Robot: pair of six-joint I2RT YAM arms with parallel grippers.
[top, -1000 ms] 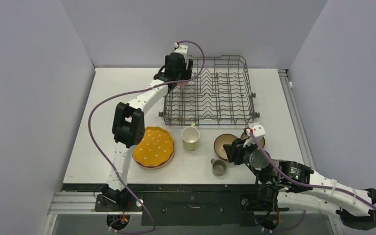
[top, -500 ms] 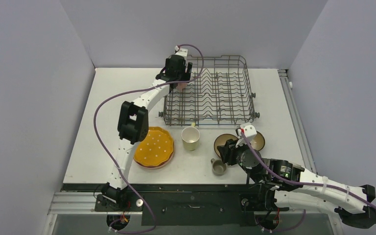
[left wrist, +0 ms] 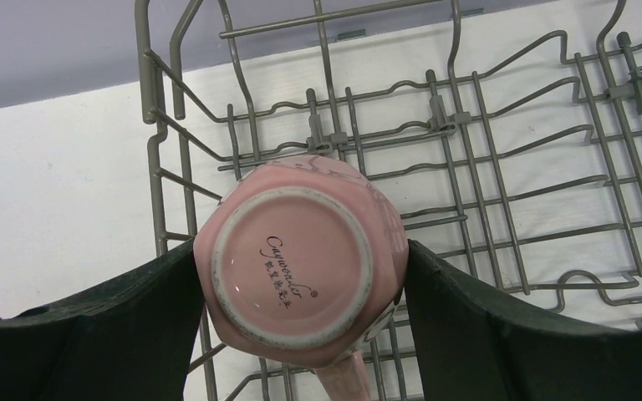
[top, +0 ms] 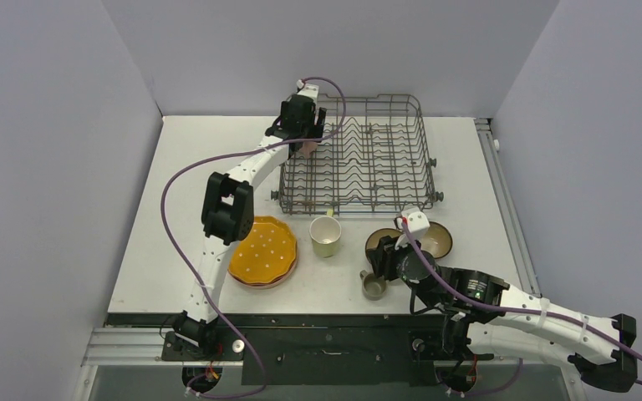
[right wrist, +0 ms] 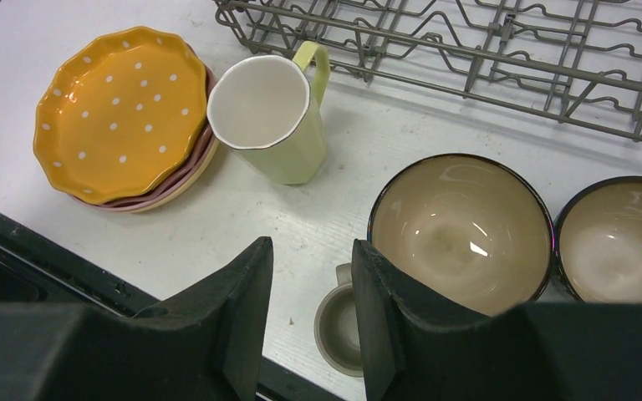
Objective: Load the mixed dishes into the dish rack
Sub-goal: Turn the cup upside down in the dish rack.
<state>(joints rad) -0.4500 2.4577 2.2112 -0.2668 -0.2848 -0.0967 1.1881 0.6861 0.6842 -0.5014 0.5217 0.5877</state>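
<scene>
At table left: orange white-dotted scalloped plate (top: 262,251) lies face up on the white table (top: 180,180), near the front edge.
Under it: pink plate (right wrist: 164,193), only its rim showing; a dark mauve plate is stacked between the two.
Left gripper (top: 303,132): reached out over the far-left corner of the dish rack (top: 425,149), pointing down.
Left grip: both dark fingers (left wrist: 125,338) are pressed against opposite sides of the pink mug (left wrist: 301,267), spread wide to take its body.
Pink mug: upside down, base with maker's script facing the wrist camera, handle pointing toward the bottom of that view. It sits over the rack's corner wires; whether its rim touches them I cannot tell.
Dish rack: grey wire, at the far middle of the table; apart from the mug at its corner, only bare tines show.
Pale yellow mug (top: 326,236): upright, mouth up, just in front of the rack's near-left corner, handle turned toward the rack.
Small grey-olive cup (top: 374,285): upright near the front edge, to the right of the yellow mug.
Right gripper (right wrist: 310,255): well above the table just beside the small cup, fingers partly apart, nothing between them.
Two brown bowls: left bowl (right wrist: 460,225) and right bowl (right wrist: 619,242) sit side by side, tan insides up, almost touching, in front of the rack's near-right corner.
</scene>
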